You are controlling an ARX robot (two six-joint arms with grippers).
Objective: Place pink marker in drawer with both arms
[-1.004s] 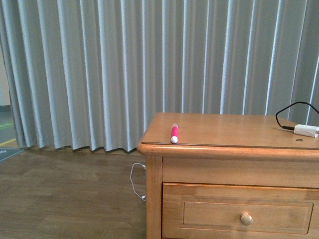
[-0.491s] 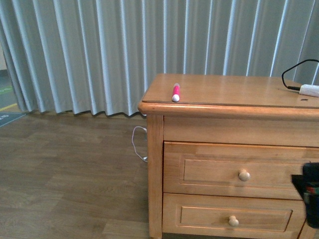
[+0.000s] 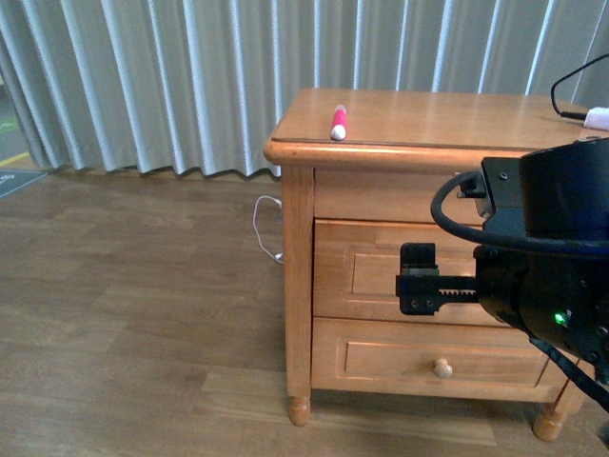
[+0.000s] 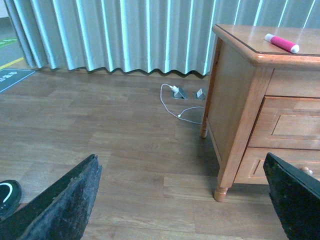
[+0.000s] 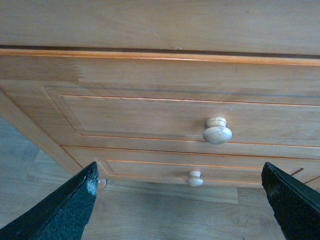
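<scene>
Right arm (image 3: 557, 248): bulky, black all over, built of round drum-shaped housings with a slight sheen. Thick black cable (image 3: 440, 211) loops out from its upper side; a thinner black lead (image 3: 571, 373) runs beneath. Small green light (image 3: 559, 319) glows on the lower housing. Boxy black block (image 3: 500, 190) on top. Toothed black rail (image 3: 452, 284) ends in a squarish finger block (image 3: 417, 278).

Right gripper (image 5: 177, 205): fingers (image 5: 60, 210) black, wedge-shaped, with a pebbled surface flecked grey-green and a pale scuff near one tip.

Left gripper (image 4: 177, 200): its fingers (image 4: 62, 205) have the same wedge shape, black and rough, worn grey along the edges.
</scene>
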